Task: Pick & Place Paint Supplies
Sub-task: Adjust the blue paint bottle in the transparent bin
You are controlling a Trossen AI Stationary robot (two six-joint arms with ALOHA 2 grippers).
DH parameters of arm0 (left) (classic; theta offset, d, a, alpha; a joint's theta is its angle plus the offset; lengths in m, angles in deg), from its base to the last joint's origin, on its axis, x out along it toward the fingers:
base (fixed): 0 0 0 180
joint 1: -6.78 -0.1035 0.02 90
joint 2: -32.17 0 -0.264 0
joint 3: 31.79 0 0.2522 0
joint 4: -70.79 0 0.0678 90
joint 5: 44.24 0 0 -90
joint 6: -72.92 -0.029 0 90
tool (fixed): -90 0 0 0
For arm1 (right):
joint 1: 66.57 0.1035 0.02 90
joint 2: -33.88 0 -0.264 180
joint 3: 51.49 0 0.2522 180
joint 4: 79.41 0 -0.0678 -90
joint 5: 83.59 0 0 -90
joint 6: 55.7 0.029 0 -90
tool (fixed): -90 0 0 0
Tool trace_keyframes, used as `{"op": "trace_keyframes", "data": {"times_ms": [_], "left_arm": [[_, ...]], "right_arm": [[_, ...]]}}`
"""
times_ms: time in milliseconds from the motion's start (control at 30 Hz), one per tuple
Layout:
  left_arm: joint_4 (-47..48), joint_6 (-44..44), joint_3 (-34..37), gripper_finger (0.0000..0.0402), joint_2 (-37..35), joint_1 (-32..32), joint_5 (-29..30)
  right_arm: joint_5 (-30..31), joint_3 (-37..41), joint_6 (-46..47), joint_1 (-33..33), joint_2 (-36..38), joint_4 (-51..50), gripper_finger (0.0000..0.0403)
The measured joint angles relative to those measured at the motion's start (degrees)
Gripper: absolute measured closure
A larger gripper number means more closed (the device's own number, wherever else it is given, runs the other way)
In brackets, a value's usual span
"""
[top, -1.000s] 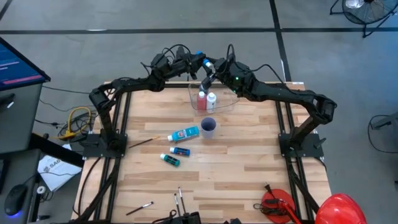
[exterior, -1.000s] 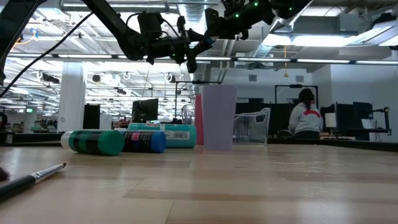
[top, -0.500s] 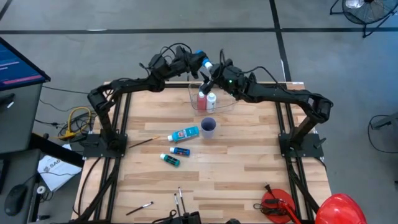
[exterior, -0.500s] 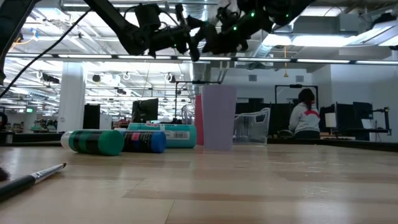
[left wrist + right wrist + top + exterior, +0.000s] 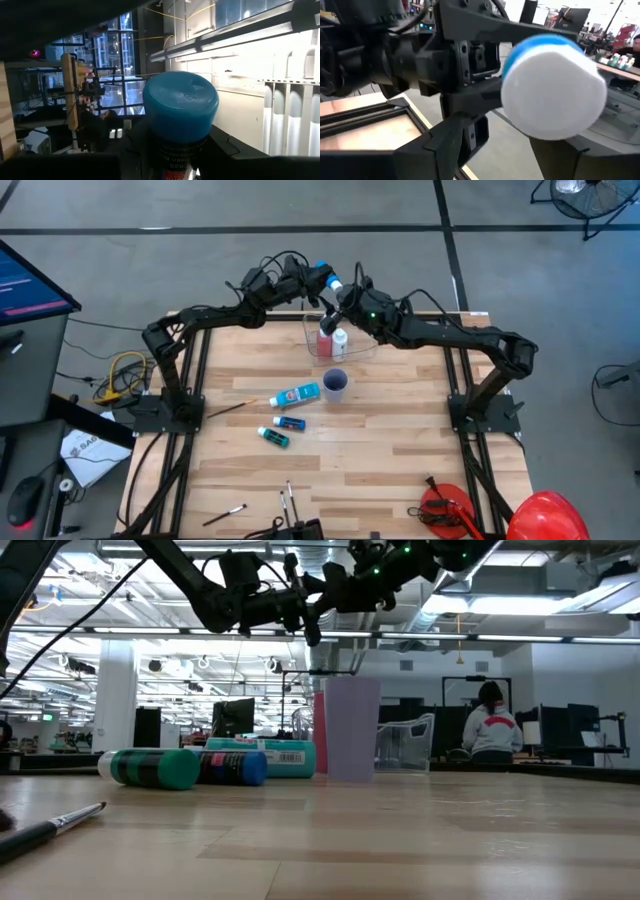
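— Paint bottle, the blue one point(image 5: 180, 117): where is it?

— Clamped in the left end effector point(image 5: 325, 278), held in the air at the bench's point(image 5: 400, 440) twelve o'clock edge, above the clear tub point(image 5: 366, 343). The left wrist view looks along it at its blue base, so its long axis runs straight out between the fingers.

— And the right end effector point(image 5: 340, 300)?

— Just beside the bottle's white cap point(image 5: 554, 100), which fills the right wrist view. The cap points toward the right arm, at about four o'clock from the left end effector. I can't tell how wide its fingers are spread.

— Which arm is nearer, then?

— Both are at the bottle. It looks like a hand-over or a drop into the tub (a judgement only).

— What else is placed?

— A red bottle point(image 5: 324, 342) and a white bottle point(image 5: 340, 340) stand in the tub. Still on the bench: a light blue tube point(image 5: 296, 395), a small blue bottle point(image 5: 290, 422), a teal bottle point(image 5: 273, 437) and a brush point(image 5: 230, 409), all at about seven o'clock from the tub, beside the purple cup point(image 5: 335, 382).

— Anything hard to see?

— The low view shows both arms only as dark shapes overhead, and the cup hides most of the tub.
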Motion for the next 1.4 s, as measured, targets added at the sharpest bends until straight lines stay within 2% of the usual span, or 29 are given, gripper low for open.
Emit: {"op": "trace_keyframes", "data": {"times_ms": [133,300,800,1033,1400], "left_arm": [[-0.01,-0.04,0.03,0.0299,0.02,-0.05,-0.33],[0.05,-0.16,0.04,0.0299,0.07,-0.07,-0.84],[0.89,-0.54,0.17,0.0299,0.13,0.04,-0.78],[0.89,-0.55,0.2,0.0299,0.2,0.04,-0.66],[1.2,-0.51,0.2,0.0299,0.2,0.19,-0.79]], "right_arm": [[1.04,-0.04,-2.21,1.28,1.51,-0.3,0.0194],[6.52,-0.05,-4.57,1.75,3.78,-1.03,0.02],[6.23,-0.16,-4.7,1.67,5.07,-0.74,0.0201],[6.05,-0.16,-1.87,0.78,4.07,-0.83,0.0205],[6.03,-0.16,-3.79,0.8,4.09,1.21,0.0205]]}}
